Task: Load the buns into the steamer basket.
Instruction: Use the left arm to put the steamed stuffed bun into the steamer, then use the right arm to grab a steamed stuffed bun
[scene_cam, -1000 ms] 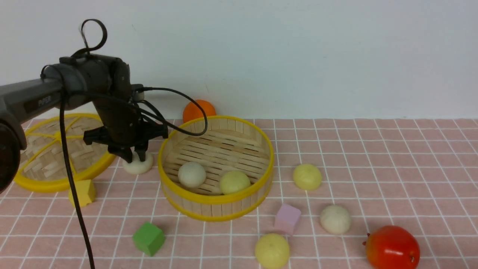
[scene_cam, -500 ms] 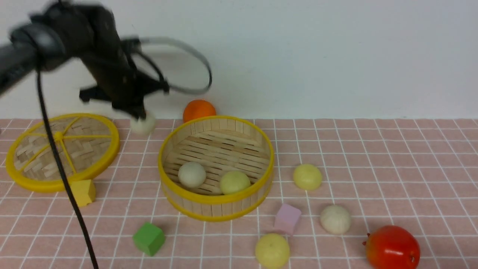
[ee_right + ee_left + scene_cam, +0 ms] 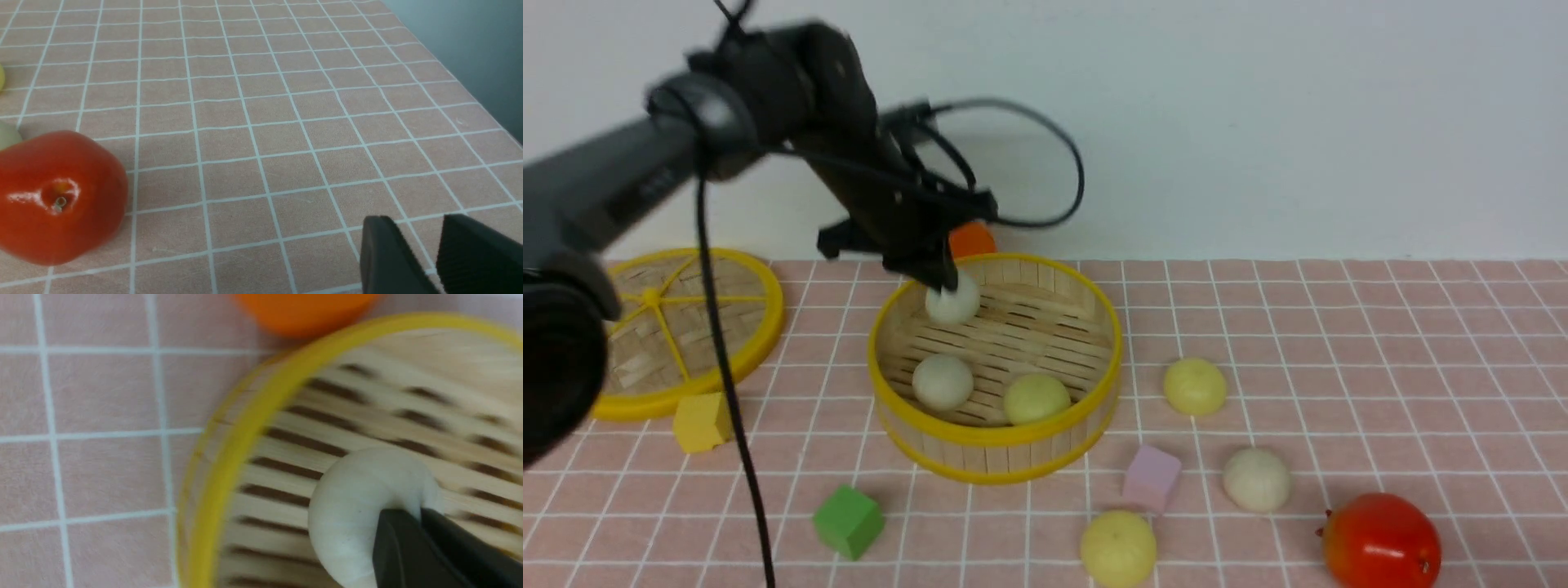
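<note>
Aloft, the left claw (image 3: 941, 282) pinches an off-white bun (image 3: 956, 303) above the steamer basket (image 3: 996, 439).

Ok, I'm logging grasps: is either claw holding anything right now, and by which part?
The left claw pinches an off-white bun by its top, above the steamer basket. The right claw holds nothing.

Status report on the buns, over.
Left gripper shut on white bun over steamer basket. Right gripper open, empty. Two buns inside, three outside. Nothing blocking.
</note>
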{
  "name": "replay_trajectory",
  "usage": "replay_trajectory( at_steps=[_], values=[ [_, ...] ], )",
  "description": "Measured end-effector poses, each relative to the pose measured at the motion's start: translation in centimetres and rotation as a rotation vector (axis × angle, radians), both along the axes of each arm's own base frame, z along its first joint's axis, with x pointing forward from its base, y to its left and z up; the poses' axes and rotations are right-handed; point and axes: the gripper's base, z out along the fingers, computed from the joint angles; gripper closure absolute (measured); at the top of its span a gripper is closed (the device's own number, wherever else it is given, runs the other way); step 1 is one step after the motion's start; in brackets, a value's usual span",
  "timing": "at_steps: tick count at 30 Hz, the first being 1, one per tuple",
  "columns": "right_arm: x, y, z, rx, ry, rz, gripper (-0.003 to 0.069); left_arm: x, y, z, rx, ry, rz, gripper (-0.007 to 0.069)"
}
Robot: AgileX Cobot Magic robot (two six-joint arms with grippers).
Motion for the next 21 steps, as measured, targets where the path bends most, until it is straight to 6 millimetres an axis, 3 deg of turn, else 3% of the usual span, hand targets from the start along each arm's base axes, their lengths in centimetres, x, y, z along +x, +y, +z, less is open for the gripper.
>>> replay_trajectory(
  at_steps=[4, 8, 11, 12, 14, 15, 17, 18, 21],
  values=[
    [0.0, 0.0, 0.0, 0.000, 0.000, 0.000, 0.0417, 0.5, 0.2, -1.6, 0.027, 0.015, 0.034, 0.0528],
    [0.0, 0.0, 0.0, 0.000, 0.000, 0.000, 0.0417, 0.2, 0.3, -0.2, 0.033, 0.025, 0.030, 0.0385],
    [0.0, 0.0, 0.0, 0.000, 0.000, 0.000, 0.0417, -1.2, 0.6, 5.0, 0.037, -0.007, -0.004, 0.0249],
    [0.0, 0.0, 0.0, 0.000, 0.000, 0.000, 0.0417, -1.5, 0.7, 5.9, 0.039, -0.013, -0.012, 0.0242],
    [0.0, 0.0, 0.0, 0.000, 0.000, 0.000, 0.0417, -3.4, 1.2, 11.3, 0.030, -0.111, -0.045, 0.0189],
    [0.0, 0.0, 0.0, 0.000, 0.000, 0.000, 0.0417, -5.4, 1.7, 16.0, 0.015, -0.218, -0.062, 0.0162],
    [0.0, 0.0, 0.0, 0.000, 0.000, 0.000, 0.0417, -10.2, 3.0, 23.1, -0.012, -0.391, -0.075, 0.0156],
    [0.0, 0.0, 0.0, 0.000, 0.000, 0.000, 0.0417, -12.5, 3.6, 25.5, -0.022, -0.452, -0.075, 0.0161],
    [0.0, 0.0, 0.0, 0.000, 0.000, 0.000, 0.0417, -18.2, 5.1, 29.3, -0.033, -0.548, -0.067, 0.0214]
  ],
)
